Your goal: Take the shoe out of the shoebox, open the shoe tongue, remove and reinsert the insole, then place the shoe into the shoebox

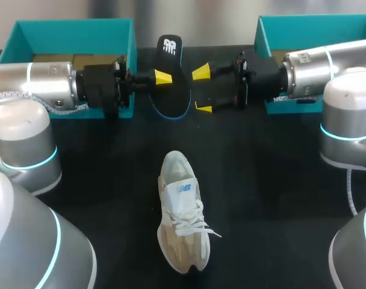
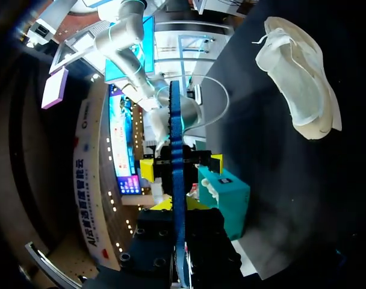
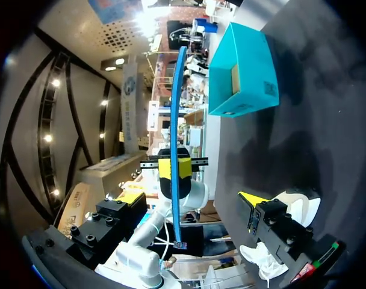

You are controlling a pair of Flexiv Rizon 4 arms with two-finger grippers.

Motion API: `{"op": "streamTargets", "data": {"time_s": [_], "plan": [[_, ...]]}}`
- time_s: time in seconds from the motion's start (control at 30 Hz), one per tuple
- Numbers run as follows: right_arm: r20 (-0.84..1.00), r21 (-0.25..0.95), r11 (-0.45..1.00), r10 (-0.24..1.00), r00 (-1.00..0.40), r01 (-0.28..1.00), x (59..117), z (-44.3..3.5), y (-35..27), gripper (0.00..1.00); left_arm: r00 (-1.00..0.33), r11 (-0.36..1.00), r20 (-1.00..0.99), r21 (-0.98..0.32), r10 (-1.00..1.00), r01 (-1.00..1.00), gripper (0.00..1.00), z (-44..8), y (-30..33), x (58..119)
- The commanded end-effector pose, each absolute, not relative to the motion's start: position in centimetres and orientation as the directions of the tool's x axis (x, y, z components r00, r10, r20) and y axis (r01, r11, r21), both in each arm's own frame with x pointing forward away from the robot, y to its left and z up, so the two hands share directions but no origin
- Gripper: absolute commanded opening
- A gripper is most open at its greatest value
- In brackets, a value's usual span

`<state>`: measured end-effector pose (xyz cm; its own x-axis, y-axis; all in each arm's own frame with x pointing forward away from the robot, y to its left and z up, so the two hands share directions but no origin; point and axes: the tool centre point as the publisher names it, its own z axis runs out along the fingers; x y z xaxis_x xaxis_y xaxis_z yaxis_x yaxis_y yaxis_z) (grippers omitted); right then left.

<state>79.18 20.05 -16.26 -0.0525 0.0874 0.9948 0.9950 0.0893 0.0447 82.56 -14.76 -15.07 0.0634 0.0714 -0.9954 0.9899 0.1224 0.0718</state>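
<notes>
- The pale shoe (image 1: 180, 220) is sitting upright on its sole on the black counter (image 1: 99, 180). It is lying well to the near side of both claws and lower than them. Its toe is pointing away from them, its opening is facing them, and its laces are trailing loose.
- The left claw (image 1: 163, 76) is pinching shut on the insole (image 1: 173, 90), gripping it from both faces. It is holding the insole out flat, clear of the counter, with the heel end reaching out past the claw on the far side.
- The right claw (image 1: 201, 90) is facing the left claw with its fingers spread wide and gripping nothing. The insole is hanging just ahead of its yellow tips, in line with the gap between them and touching neither.
- A teal box (image 1: 74, 37) is standing behind the left claw, beside that arm.
- A second teal box (image 1: 279, 27) is standing behind the right claw, partly hidden by that arm.
</notes>
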Motion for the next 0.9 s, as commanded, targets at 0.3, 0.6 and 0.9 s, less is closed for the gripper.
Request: {"op": "streamTargets", "data": {"time_s": [0.3,0.6,0.9], "plan": [[0.995,0.044,0.089,0.09,-0.052,0.995,79.2,-16.3,20.1,1.0,0.064,0.125,-0.995,0.073,0.073,0.989,0.0,-15.0,-14.7,82.4],[0.992,0.071,0.102,0.099,-0.081,0.992,78.9,-16.1,21.1,1.0,0.084,0.102,-0.996,0.088,0.043,0.991,0.0,-15.6,-15.4,83.3],[0.986,0.115,0.119,0.11,-0.128,0.986,78.2,-16.0,22.5,1.0,0.108,0.107,-0.993,0.112,0.038,0.988,0.0,-17.0,-16.3,83.8]]}}
